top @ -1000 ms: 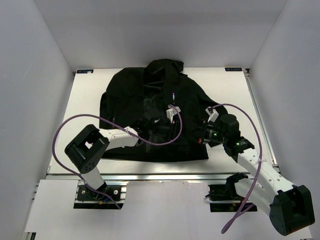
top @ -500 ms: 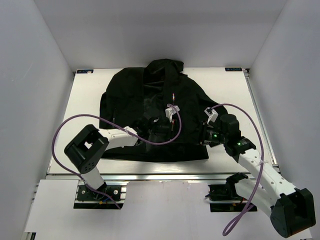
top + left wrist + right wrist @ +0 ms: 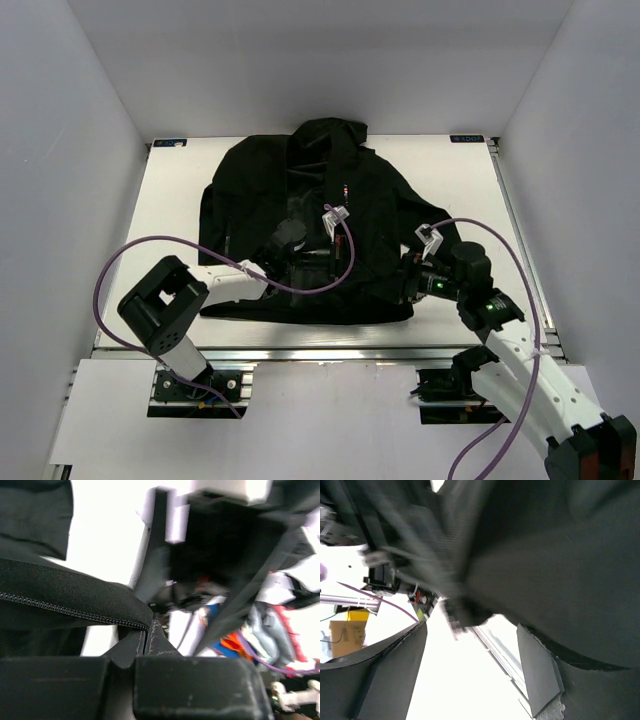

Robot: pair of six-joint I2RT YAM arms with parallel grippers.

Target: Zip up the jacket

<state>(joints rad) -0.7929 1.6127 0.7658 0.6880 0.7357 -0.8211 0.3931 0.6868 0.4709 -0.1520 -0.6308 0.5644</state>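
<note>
Left wrist view shows the left gripper (image 3: pixel 147 635) clenched on the front opening edge of the jacket (image 3: pixel 375 200), spread flat across the table (image 3: pixel 180 200) — with the right gripper (image 3: pixel 470 675) standing open and empty, a one-sided pull could bunch fabric and jam the zipper.

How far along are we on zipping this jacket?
Done: the jacket lies spread out, front up. In hand: the left tool is shut on a jacket edge with zipper-like teeth, while the right tool stands open by the hem, holding nothing. Left: the front panels look parted from above, so joining and zipping remain.
</note>
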